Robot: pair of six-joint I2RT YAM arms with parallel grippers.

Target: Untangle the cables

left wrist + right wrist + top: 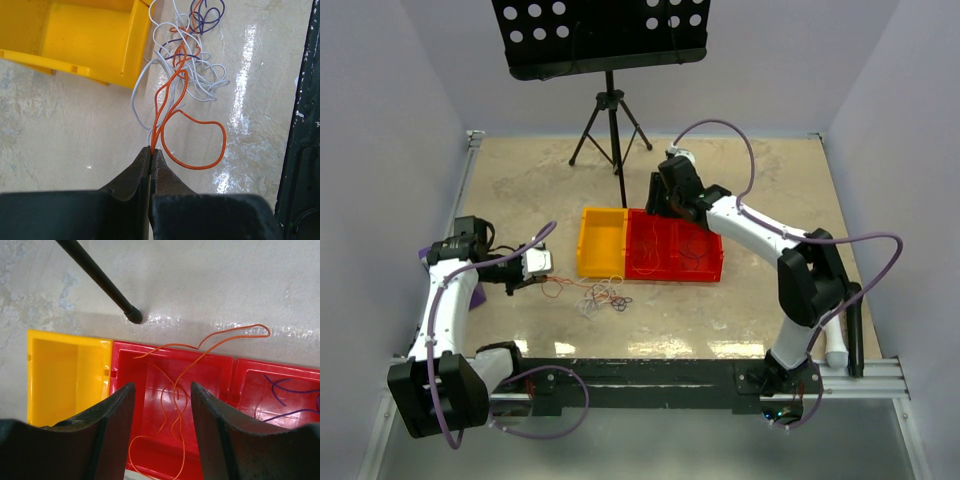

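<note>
Jaws of the left gripper (151,151) are clenching one orange cable (200,168) at the lower middle of the left wrist view, its loop lying on the tabletop (60,125). Above it, the cables (192,60) are lying tangled in white, purple and orange, just right of the yellow bin (85,35). From the top external view that bundle is showing only as a small knot below the yellow bin, its white, orange and purple strands still distinguishable. Jaws of the right gripper (161,387) are standing spread, gripping nothing, over a red bin (225,371); the right wrist view is revealing another orange cable (267,330) draping across its rim and purple cables (275,387) lying in the neighbouring red bin (300,375) at right.
</note>
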